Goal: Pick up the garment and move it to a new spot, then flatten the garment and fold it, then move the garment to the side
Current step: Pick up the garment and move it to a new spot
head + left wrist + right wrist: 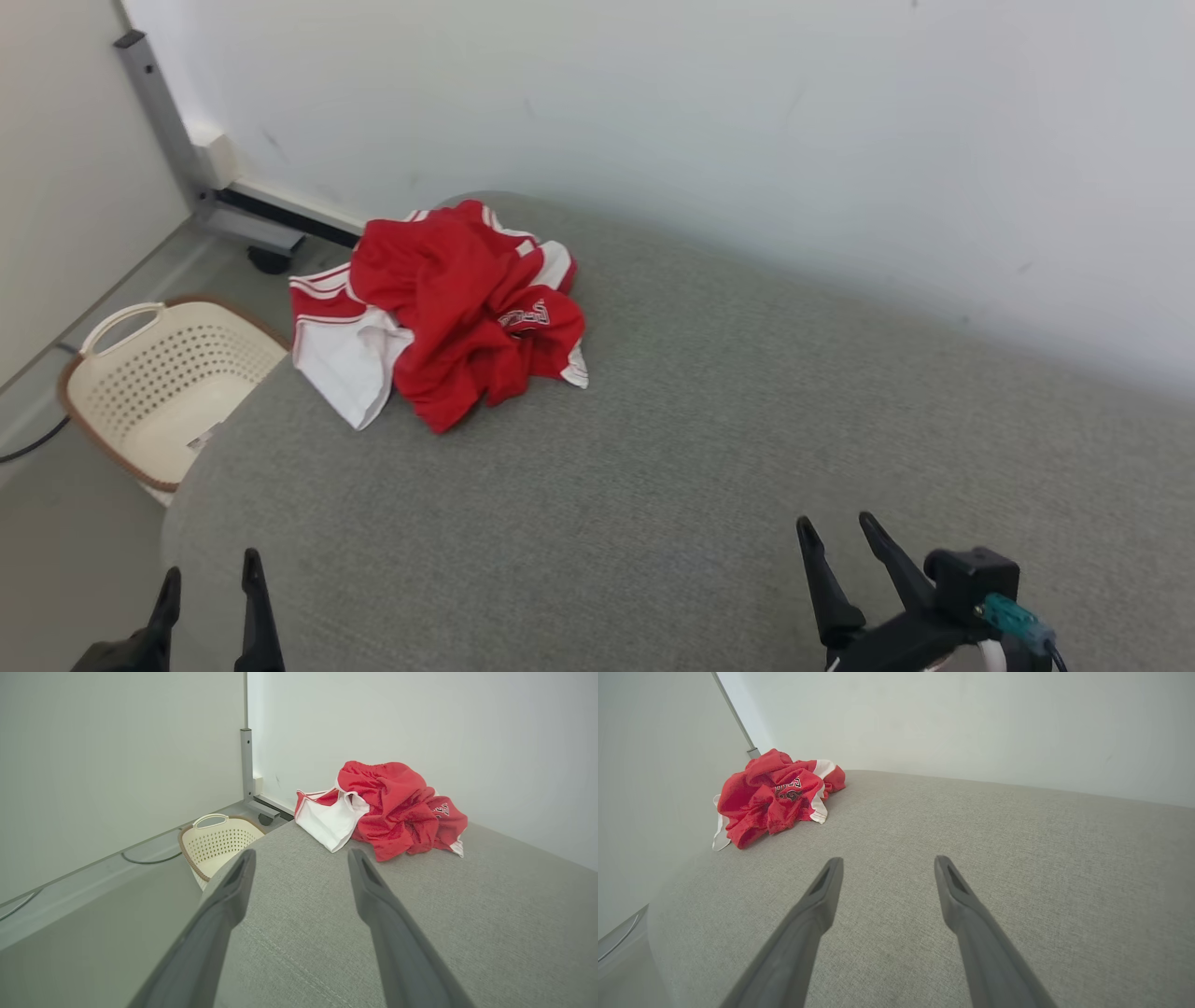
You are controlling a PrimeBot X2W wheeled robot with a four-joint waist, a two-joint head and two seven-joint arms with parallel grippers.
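Note:
The garment (pixel 448 313) is a red jersey with white trim, crumpled in a heap at the far left corner of the grey fabric surface (pixel 709 439). The heap is also seen in the left wrist view (pixel 392 807) and the right wrist view (pixel 773 793). My left gripper (pixel 210 574) is open at the lower left, over the surface's near left edge, well short of the garment. My right gripper (pixel 836 527) is open at the lower right, far from it. Both grippers (pixel 301 856) (pixel 886 864) are empty in their wrist views.
A cream perforated laundry basket (pixel 154 387) stands on the floor just left of the surface, also in the left wrist view (pixel 217 840). A white wall (pixel 747 121) runs along the far side. A grey metal post (pixel 159 103) and a cable lie at the back left.

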